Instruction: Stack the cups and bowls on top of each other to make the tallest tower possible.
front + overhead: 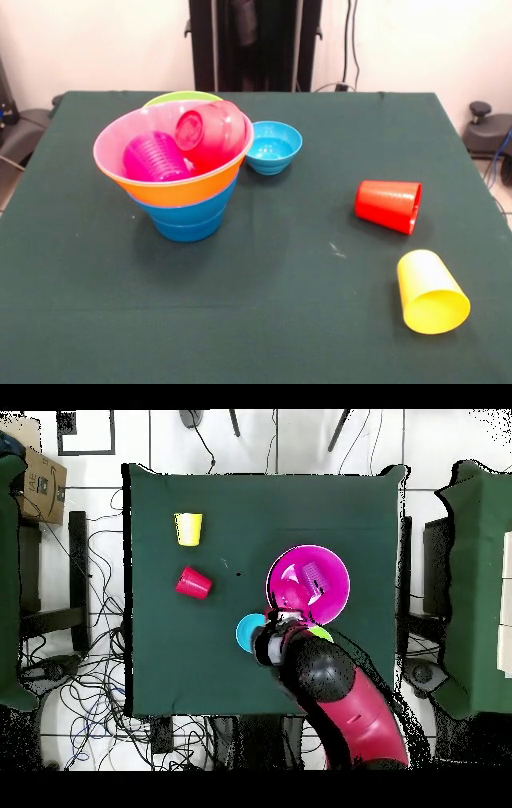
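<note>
Because the arm (335, 689) lies over the table's near edge in the overhead view, we cannot see the claw and cannot tell whether it is wide or narrow. It hides most of the green bowl (181, 98) and part of the light-blue bowl (273, 146). We see the tower (184, 172), blue bowls under orange and pink, with the purple cup (154, 157) and small red bowl (210, 131) tipped inside. The red cup (389, 206) and yellow cup (430, 291) lie on their sides, well apart from it. We read no writing.
</note>
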Controlling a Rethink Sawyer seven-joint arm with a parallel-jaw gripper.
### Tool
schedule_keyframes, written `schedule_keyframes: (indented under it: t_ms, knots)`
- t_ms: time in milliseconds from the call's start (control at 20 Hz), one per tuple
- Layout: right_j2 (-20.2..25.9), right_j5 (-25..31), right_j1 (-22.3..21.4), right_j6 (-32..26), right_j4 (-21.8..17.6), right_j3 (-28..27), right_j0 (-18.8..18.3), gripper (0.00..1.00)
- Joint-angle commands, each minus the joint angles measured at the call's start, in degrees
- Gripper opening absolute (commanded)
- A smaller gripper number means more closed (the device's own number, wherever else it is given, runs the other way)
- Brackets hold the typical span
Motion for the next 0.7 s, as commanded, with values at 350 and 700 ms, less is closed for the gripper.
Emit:
schedule_keyframes:
  t_ms: [350,700]
  knots:
    - [-0.5,-30.8,9.5,-2.0,-30.5,2.1,-5.8,1.0]
    - [-3.6,-29.0,1.4,-3.2,-39.7,5.1,-8.5,1.0]
